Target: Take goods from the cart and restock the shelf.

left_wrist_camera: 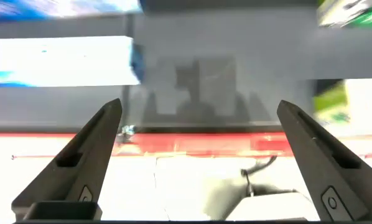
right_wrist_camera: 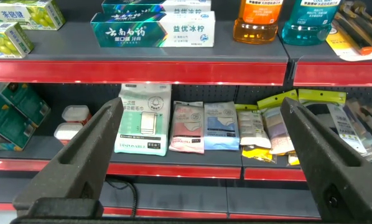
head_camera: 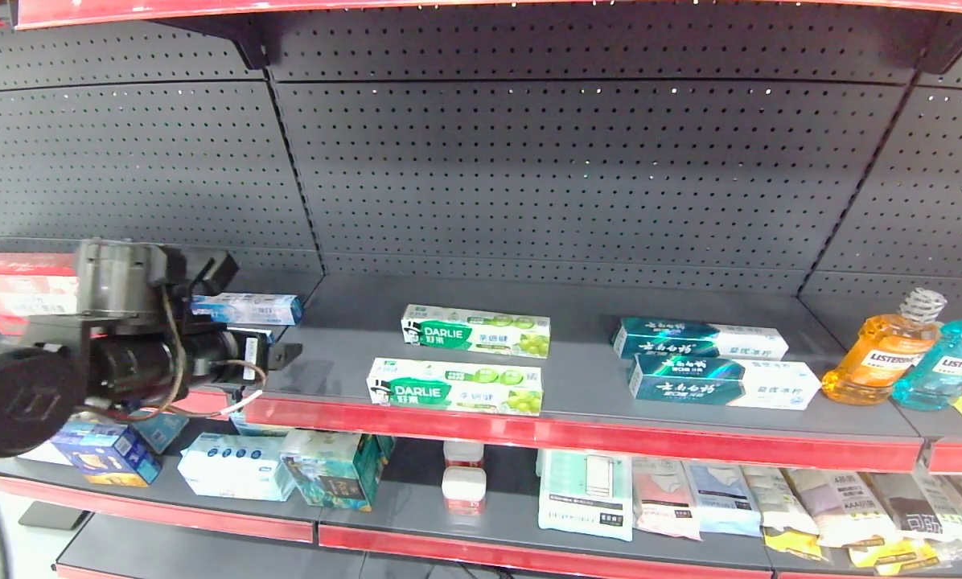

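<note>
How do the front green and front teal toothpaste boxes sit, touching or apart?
Apart. Head view shows bare grey shelf between the front green toothpaste box and the front teal toothpaste box.

A dark perforated back panel [head_camera: 577, 161] rose behind the grey shelf [head_camera: 585, 362]. Red rails [head_camera: 690, 446] edged the decks, and pale floor [head_camera: 22, 551] showed below.

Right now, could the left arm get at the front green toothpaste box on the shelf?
Probably yes. The left gripper hangs open and empty at the shelf's red edge, and only bare shelf lies between it and the front green toothpaste box.
</note>
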Controlling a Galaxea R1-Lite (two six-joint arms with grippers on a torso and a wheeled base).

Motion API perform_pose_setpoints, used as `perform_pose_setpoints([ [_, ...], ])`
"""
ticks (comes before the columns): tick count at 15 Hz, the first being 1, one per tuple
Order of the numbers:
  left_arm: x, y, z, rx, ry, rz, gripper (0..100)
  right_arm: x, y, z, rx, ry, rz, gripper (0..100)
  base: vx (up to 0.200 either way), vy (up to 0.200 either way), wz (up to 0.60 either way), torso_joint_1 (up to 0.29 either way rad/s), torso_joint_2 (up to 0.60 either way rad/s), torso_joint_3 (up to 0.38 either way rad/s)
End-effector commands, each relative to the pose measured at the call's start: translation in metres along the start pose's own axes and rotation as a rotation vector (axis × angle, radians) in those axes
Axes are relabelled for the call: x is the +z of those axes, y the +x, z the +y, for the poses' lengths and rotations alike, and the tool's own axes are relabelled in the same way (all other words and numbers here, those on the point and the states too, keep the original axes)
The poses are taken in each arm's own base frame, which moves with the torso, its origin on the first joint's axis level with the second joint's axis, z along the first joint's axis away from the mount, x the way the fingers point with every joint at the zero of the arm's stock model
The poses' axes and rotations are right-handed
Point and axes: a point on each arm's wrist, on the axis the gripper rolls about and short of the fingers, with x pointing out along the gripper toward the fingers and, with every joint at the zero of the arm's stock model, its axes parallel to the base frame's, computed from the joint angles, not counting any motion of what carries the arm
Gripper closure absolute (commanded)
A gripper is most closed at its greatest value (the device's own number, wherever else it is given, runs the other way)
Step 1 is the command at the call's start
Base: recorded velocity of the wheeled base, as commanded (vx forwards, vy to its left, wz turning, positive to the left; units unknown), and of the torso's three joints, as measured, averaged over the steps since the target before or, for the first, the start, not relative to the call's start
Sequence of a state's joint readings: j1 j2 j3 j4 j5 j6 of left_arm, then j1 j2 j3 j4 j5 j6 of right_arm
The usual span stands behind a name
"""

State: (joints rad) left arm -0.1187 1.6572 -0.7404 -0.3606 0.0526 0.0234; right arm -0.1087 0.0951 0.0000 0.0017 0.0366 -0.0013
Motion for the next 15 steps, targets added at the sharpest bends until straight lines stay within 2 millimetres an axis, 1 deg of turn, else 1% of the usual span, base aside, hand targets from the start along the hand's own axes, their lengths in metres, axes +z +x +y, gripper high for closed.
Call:
perform_pose_setpoints([
  [1, -0.018, -0.102, 0.013, 0.042, -0.027, -0.186, 0, 0.0, 0.0, 0.0, 0.0, 0.0, 0.001, 0, 0.0, 0.0, 0.0, 0.0, 0.0, 0.0],
  [2, -0.024, -0.114, 0.015, 0.049, -0.031, -0.204, 0, 0.0, 0.0, 0.0, 0.0, 0.0, 0.001, 0, 0.0, 0.0, 0.0, 0.0, 0.0, 0.0],
  [4, -0.062, -0.175, 0.017, 0.032, -0.041, -0.268, 0, 0.0, 0.0, 0.0, 0.0, 0.0, 0.001, 0, 0.0, 0.0, 0.0, 0.0, 0.0, 0.0],
  [6, -0.088, -0.206, 0.015, 0.035, -0.046, -0.324, 0, 0.0, 0.0, 0.0, 0.0, 0.0, 0.001, 0, 0.0, 0.0, 0.0, 0.0, 0.0, 0.0],
  [7, -0.104, -0.217, 0.012, 0.036, -0.044, -0.363, 0, 0.0, 0.0, 0.0, 0.0, 0.0, 0.001, 0, 0.0, 0.0, 0.0, 0.0, 0.0, 0.0],
  [10, -0.14, -0.24, 0.007, 0.022, -0.037, -0.463, 0, 0.0, 0.0, 0.0, 0.0, 0.0, 0.001, 0, 0.0, 0.0, 0.0, 0.0, 0.0, 0.0],
  [11, -0.149, -0.244, 0.005, 0.005, -0.031, -0.479, 0, 0.0, 0.0, 0.0, 0.0, 0.0, 0.001, 0, 0.0, 0.0, 0.0, 0.0, 0.0, 0.0],
  [13, -0.17, -0.247, 0.003, -0.026, -0.015, -0.532, 0, 0.0, 0.0, 0.0, 0.0, 0.0, 0.001, 0, 0.0, 0.0, 0.0, 0.0, 0.0, 0.0],
  [15, -0.196, -0.243, 0.001, -0.018, -0.011, -0.573, 0, 0.0, 0.0, 0.0, 0.0, 0.0, 0.001, 0, 0.0, 0.0, 0.0, 0.0, 0.0, 0.0],
])
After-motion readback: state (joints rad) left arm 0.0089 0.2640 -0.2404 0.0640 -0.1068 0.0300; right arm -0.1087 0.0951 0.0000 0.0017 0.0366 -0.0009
